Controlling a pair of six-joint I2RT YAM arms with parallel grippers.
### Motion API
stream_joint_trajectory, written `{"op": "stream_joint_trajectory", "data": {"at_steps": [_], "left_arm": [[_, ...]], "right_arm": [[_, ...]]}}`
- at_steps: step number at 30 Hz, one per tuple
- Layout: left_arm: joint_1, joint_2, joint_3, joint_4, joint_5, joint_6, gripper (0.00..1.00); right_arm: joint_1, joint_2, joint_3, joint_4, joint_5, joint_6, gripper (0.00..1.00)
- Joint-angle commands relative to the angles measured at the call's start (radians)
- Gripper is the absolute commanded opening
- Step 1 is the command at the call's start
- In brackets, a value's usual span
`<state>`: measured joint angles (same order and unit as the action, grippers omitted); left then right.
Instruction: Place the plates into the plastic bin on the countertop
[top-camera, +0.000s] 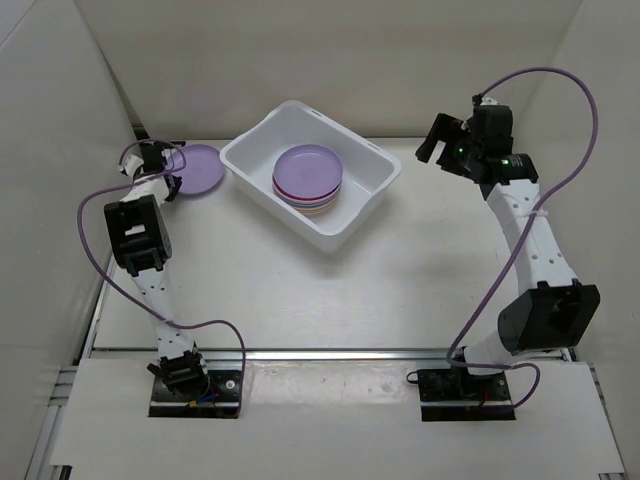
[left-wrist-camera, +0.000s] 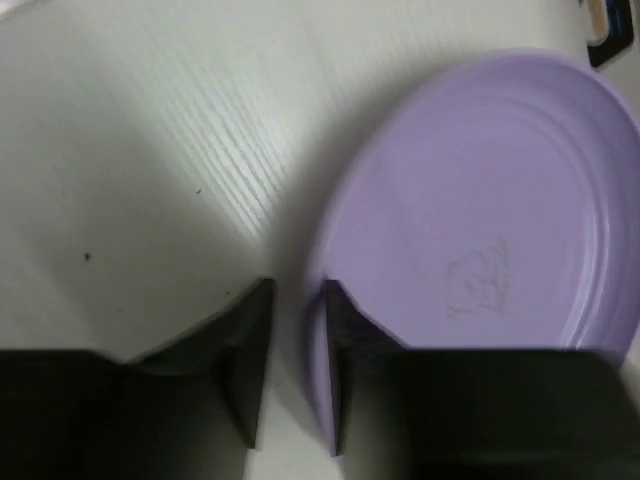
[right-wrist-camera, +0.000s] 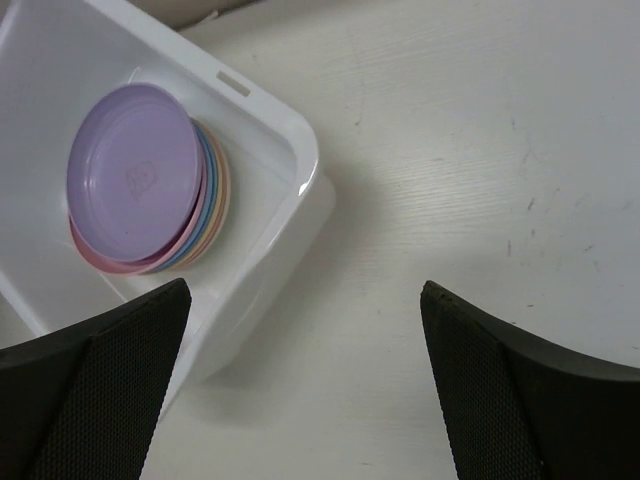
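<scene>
A lone purple plate (top-camera: 205, 168) (left-wrist-camera: 480, 220) lies flat on the white countertop (top-camera: 300, 290) at the far left. My left gripper (top-camera: 165, 172) (left-wrist-camera: 298, 290) straddles its near rim. One finger is over the plate and the other is outside it, and a thin strip of counter shows beside the rim. The jaws are narrow but open. The white plastic bin (top-camera: 345, 232) (right-wrist-camera: 290, 130) stands at the back middle and holds a stack of plates (top-camera: 308, 172) (right-wrist-camera: 135, 170) with a purple one on top. My right gripper (top-camera: 432, 148) (right-wrist-camera: 304, 290) hangs wide open and empty above the counter, right of the bin.
White walls close in the back and both sides. A metal rail (top-camera: 330, 352) runs along the front edge by the arm bases. Purple cables loop from both arms.
</scene>
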<state>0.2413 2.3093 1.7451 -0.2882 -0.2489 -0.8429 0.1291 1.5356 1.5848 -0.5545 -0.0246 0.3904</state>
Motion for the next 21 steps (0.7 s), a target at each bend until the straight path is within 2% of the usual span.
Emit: {"op": "stream_joint_trajectory", "data": {"at_steps": [1, 3, 8, 9, 12, 17, 21], "left_arm": [[0.007, -0.008, -0.012, -0.057, -0.007, -0.064, 0.26], [0.007, -0.043, -0.051, -0.058, -0.062, -0.076, 0.11], [0.009, -0.253, -0.160, -0.054, -0.193, -0.096, 0.10], [0.007, -0.290, -0.209, -0.051, -0.248, -0.111, 0.10], [0.007, -0.450, -0.326, 0.013, -0.292, -0.168, 0.10], [0.006, -0.619, -0.410, 0.176, -0.320, -0.136, 0.10], [-0.011, -0.677, -0.398, 0.279, -0.219, -0.023, 0.10]], "right_arm": [[-0.017, -0.100, -0.005, 0.028, 0.080, 0.005, 0.99], [-0.017, -0.123, -0.008, 0.033, 0.098, 0.008, 0.99], [-0.016, -0.166, -0.035, 0.051, 0.127, 0.013, 0.99], [-0.016, -0.172, -0.042, 0.057, 0.130, 0.015, 0.99], [-0.017, -0.183, -0.066, 0.082, 0.135, 0.028, 0.99], [-0.017, -0.164, -0.077, 0.103, 0.114, 0.050, 0.99], [-0.019, -0.160, -0.094, 0.110, 0.098, 0.053, 0.99]]}}
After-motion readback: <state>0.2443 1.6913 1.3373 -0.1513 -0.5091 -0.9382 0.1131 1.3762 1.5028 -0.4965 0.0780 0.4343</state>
